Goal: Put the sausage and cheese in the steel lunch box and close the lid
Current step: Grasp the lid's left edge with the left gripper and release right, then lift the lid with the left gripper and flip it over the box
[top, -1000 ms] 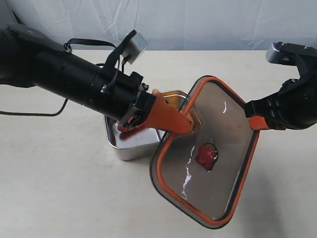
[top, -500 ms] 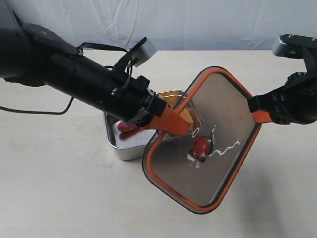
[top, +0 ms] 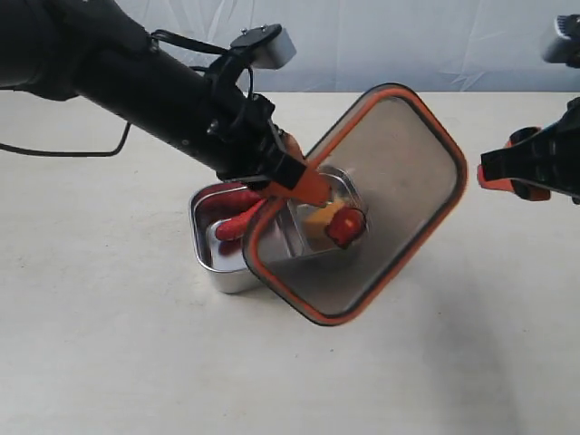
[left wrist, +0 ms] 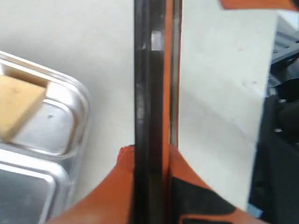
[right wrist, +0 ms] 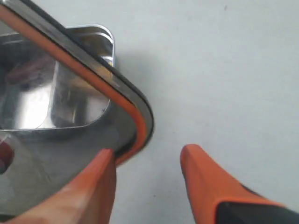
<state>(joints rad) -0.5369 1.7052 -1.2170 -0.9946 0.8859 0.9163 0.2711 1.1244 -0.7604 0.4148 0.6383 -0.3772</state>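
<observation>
The steel lunch box [top: 210, 263] stands mid-table with the red sausage [top: 237, 223] in its left compartment. The yellow cheese [left wrist: 18, 105] lies in the other compartment, dimly seen through the lid in the exterior view. My left gripper [top: 304, 186] is shut on the left edge of the dark lid [top: 390, 172], which hangs tilted over the box's right half, orange rim and valve tab [top: 345, 225] facing the camera. The left wrist view shows the lid [left wrist: 149, 84] edge-on between the fingers. My right gripper [top: 517, 163] is open, apart from the lid's right corner [right wrist: 138, 114].
The pale table [top: 109, 362] lies bare round the box. A black cable [top: 63, 152] trails at the left behind my left arm. A light cloth backdrop [top: 408, 36] closes off the far edge.
My right gripper has let go of the lid's right edge and drawn back to the right. The left arm has swung the lid up and leftward over the box.
</observation>
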